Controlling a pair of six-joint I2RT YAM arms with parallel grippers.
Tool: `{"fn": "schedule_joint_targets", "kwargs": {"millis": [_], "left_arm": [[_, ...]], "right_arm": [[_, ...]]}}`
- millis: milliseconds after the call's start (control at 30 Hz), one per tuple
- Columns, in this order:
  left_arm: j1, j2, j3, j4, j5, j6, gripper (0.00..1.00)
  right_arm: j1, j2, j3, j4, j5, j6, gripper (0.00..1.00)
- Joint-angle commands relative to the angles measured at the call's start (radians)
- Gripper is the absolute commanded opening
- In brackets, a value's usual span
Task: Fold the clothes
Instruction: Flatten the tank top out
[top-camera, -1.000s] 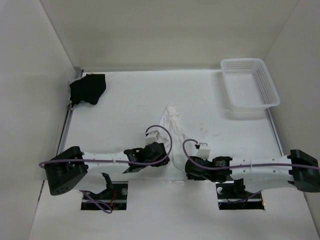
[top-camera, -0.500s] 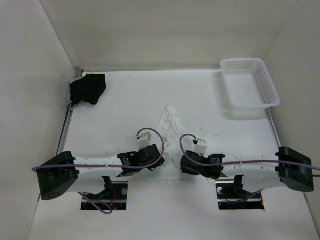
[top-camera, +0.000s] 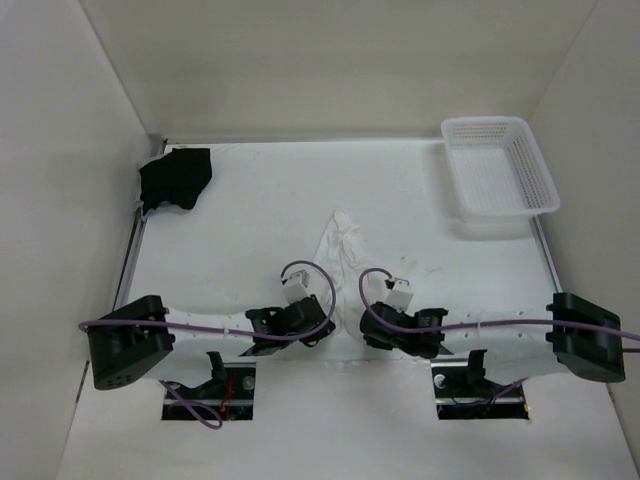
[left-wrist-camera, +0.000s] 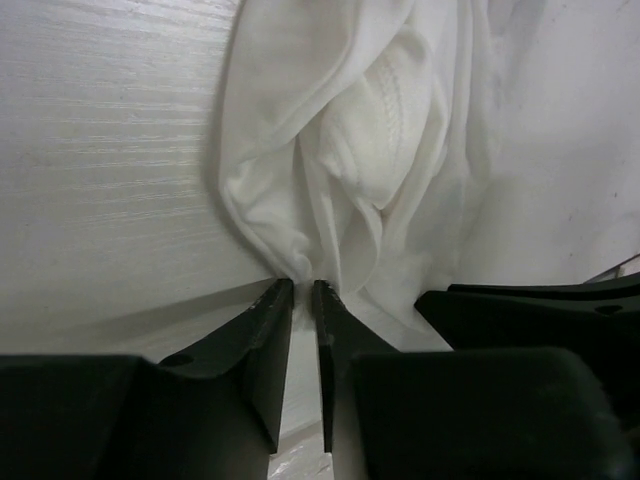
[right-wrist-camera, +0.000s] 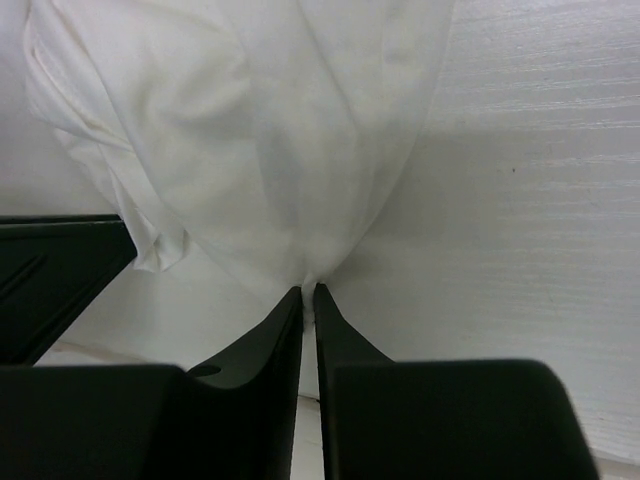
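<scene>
L hand (left-wrist-camera: 297, 290) is nearly closed, its fingertips pinching the near edge of the clothes (left-wrist-camera: 350, 150). Only a thin slit shows btwn the two black fingers, w/ white fabric running down into it. R hand (right-wrist-camera: 308, 292) is the same: fingers drawn almost together, cloth gathered to a point right at the tips and gripped there. Both hands are low, down at table level.

The clothes are white, thin and crumpled into a long narrow bunch that runs straight out ahead of both hands, away from the arm bases. In the L wrist view the folds fan up and out from the fingertips. A ribbed-looking patch sits mid-bunch, ahead and slightly right of the tips. In the R wrist view the fabric spreads ahead and to the left of the tips, w/ bare table (right-wrist-camera: 540, 180) to the right of them. The near end of the bunch lies btwn the two hands.

In the top view the hands are side by side, near each other but apart, tips turned inward toward the cloth. Each wrist view catches the other hand's black body: off to the right of L hand's fingers, off to the left of R hand's.

A black cloth (top-camera: 175, 178) lies far ahead and well left of L hand, in the far corner of the table. A white mesh basket (top-camera: 498, 165) is far ahead and to the right of R hand, well apart from the clothes. A purple cable (top-camera: 305, 272) loops above L hand's wrist, and another does the same above R hand's.
</scene>
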Motion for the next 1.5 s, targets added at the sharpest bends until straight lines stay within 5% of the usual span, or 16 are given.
{"fn": "schedule_joint_targets", "kwargs": {"millis": [0, 167, 333, 533, 700, 867, 1100, 1267, 1467], "left_arm": [[0.016, -0.036, -0.030, -0.026, -0.010, -0.027, 0.11], [0.031, -0.084, -0.045, -0.029, -0.033, -0.019, 0.00], [0.099, -0.280, -0.041, -0.096, -0.035, 0.051, 0.00], [0.226, -0.627, 0.181, -0.412, -0.144, 0.284, 0.00], [0.338, -0.739, 0.433, -0.463, -0.178, 0.464, 0.00], [0.447, -0.727, 0.779, -0.347, -0.243, 0.708, 0.00], [0.496, -0.656, 0.916, -0.330, -0.283, 0.774, 0.00], [0.486, -0.653, 0.814, -0.360, -0.299, 0.733, 0.00], [0.531, -0.653, 0.639, -0.426, -0.309, 0.638, 0.00]], "right_arm": [[-0.006, -0.050, -0.013, -0.015, 0.033, 0.008, 0.13], [-0.011, -0.108, -0.024, -0.028, 0.056, -0.008, 0.08], [-0.011, -0.275, 0.006, -0.117, 0.127, -0.058, 0.01], [-0.009, -0.596, 0.201, -0.356, 0.295, -0.182, 0.00], [0.037, -0.624, 0.486, -0.400, 0.441, -0.402, 0.00], [0.225, -0.486, 0.940, -0.270, 0.743, -0.859, 0.00], [0.299, -0.419, 0.984, 0.207, 0.724, -1.306, 0.01], [0.201, -0.348, 0.913, 0.193, 0.661, -1.254, 0.02], [-0.015, -0.308, 0.810, -0.013, 0.378, -0.940, 0.02]]}}
